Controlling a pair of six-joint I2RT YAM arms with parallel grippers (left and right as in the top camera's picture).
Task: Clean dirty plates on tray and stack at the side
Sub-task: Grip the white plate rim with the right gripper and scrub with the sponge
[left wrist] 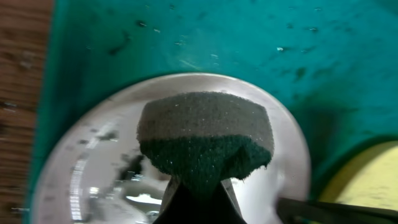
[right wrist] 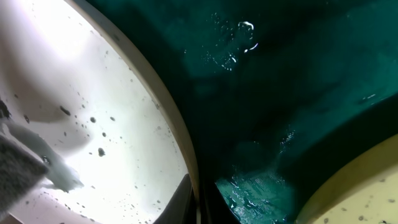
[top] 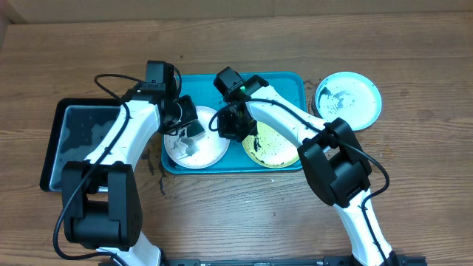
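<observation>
Wooden table (top: 414, 185) all round, with the turquoise tray (top: 288, 81) at top centre carrying the white plate (top: 211, 151) on the left and the yellow-green plate (top: 277, 151) on the right. Another white plate (top: 351, 96) sits on bare wood at upper right, and a black tray (top: 52, 140) is at far left. My left gripper (left wrist: 199, 193) is clamped on a dark green sponge (left wrist: 205, 130) over the white plate, and my right gripper (right wrist: 198, 202) pinches that plate's rim, fingers barely showing at the bottom edge, arms covering it from overhead.
</observation>
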